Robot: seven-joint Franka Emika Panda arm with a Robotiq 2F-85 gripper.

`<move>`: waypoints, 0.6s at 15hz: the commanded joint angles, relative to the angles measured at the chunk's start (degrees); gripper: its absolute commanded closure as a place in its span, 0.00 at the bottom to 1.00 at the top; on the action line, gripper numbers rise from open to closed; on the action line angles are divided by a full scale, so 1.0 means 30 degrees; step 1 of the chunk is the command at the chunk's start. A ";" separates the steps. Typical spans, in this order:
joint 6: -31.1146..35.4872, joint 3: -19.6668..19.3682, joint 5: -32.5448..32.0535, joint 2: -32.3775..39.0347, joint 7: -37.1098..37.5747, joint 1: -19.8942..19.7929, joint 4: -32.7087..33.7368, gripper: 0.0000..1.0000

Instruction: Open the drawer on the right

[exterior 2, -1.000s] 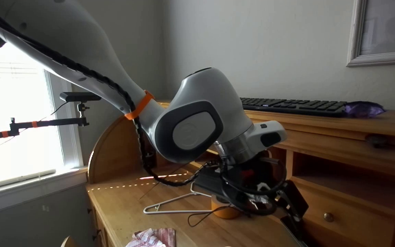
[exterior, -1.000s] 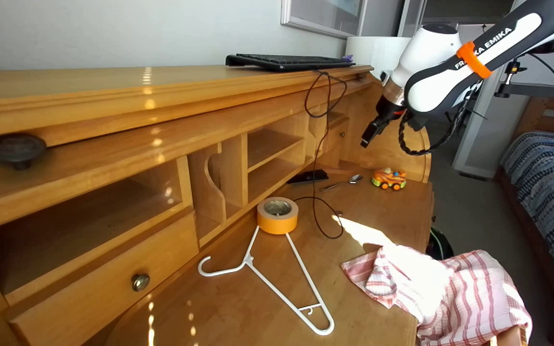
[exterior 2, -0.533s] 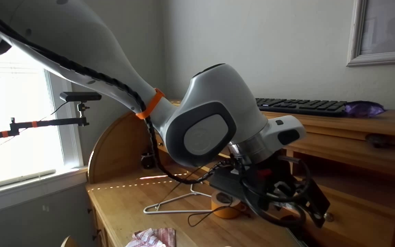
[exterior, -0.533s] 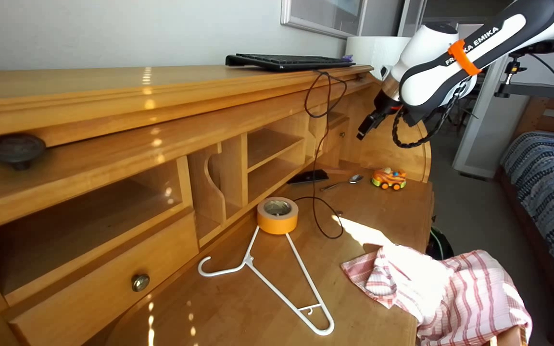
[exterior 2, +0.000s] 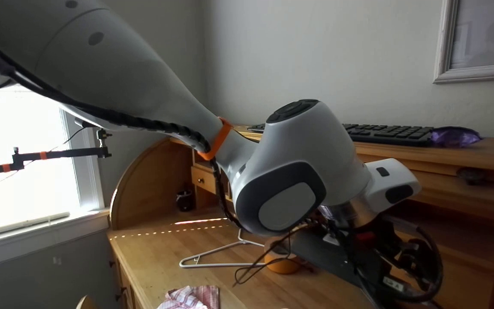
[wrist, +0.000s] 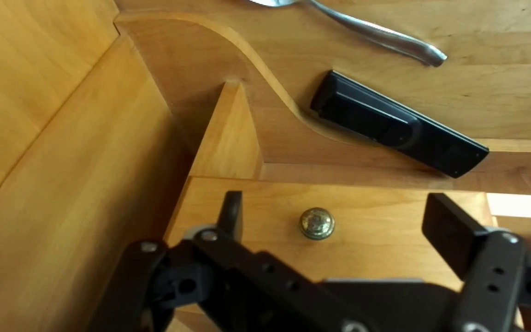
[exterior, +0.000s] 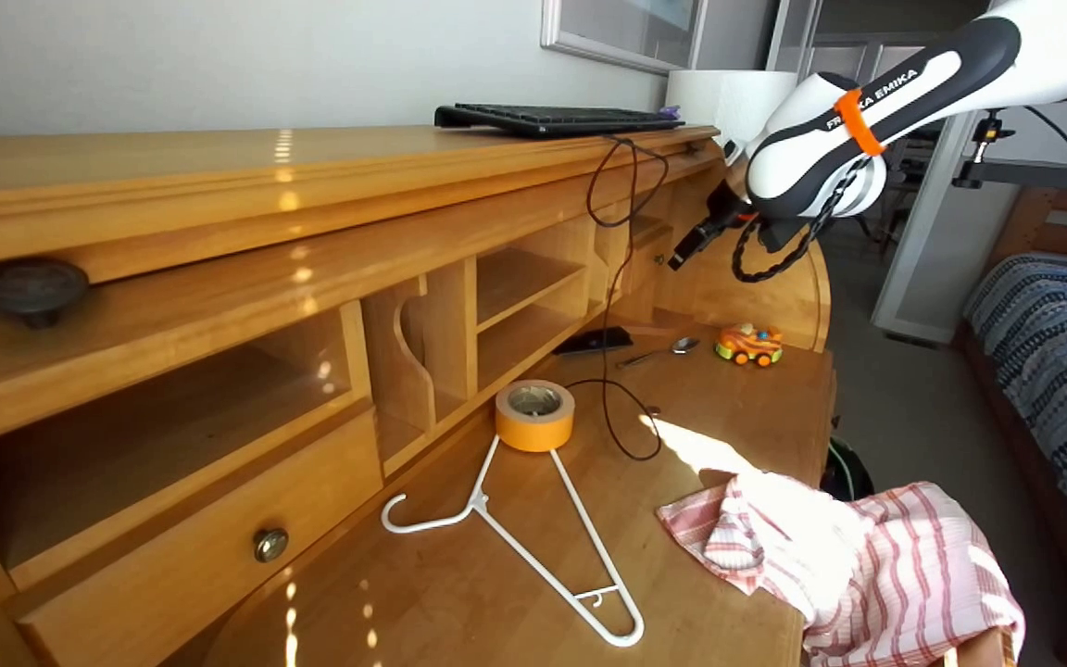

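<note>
Gripper: its fingers are standing wide apart; in the wrist view a round metal knob is showing between them.

Right-hand drawer, small, honey-brown, flat-fronted: it is bearing that knob, sitting just past the fingers and appearing closed, its front hiding the inside. In an exterior view the arm is covering much of it.

Two-tier pigeonhole: it is facing out farther along the desk.

Larger-looking knobbed drawer: its front is showing at the opposite end, its inside hidden; above, an open compartment is lying in shadow.

Dark cup-like object: standing near that end, contents unclear.

Black remote-like device: lying over a curved wooden lip near the right-hand drawer.

Spoon: lying on the desk.

Orange toy car: standing on its wheels near the spoon.

Black cable: hanging from the desk's top, looping below.

Orange tape roll: lying flat, hiding one corner of a white hanger.

Striped cloth: spilling past the desk's edge.
</note>
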 commanded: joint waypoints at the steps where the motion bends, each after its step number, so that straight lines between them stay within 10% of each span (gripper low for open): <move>1: -0.0468 0.2543 0.0759 0.1816 -0.2885 -0.2158 0.2291 0.00; 7: -0.1701 0.4517 0.1110 0.3363 -0.4767 -0.3584 0.4147 0.02; 9: -0.1995 0.4803 0.1367 0.3687 -0.5134 -0.3631 0.4556 0.27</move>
